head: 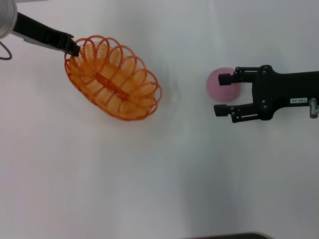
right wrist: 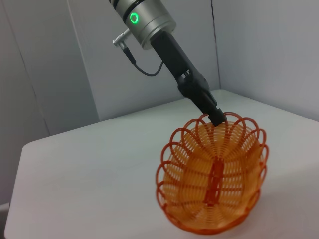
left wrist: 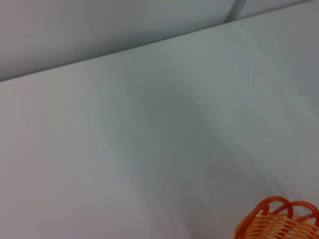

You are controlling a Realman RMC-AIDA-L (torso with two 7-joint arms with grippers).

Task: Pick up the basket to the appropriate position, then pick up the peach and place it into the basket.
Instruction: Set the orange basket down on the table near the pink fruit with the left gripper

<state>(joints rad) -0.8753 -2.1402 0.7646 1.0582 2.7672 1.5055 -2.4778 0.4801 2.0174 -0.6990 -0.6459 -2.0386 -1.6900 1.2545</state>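
Right tool [head: 223,94] sat nearest the head camera, jaws spread wide and empty, one finger over the peach [head: 222,83], the other just short of it. Peach rested on the table [head: 149,189], well apart from the basket [head: 112,78].

Left tool [head: 75,49] was pinched on the basket's looped rim at its far-left end; right wrist view showed the basket [right wrist: 213,179] tipped up on its side, held by that rim grip.

Judged step: basket placement wasn't finished and peach pick was only staged. Next move called for the left arm to set the basket level, opening up, then the right tool to centre over the peach, drop and close.
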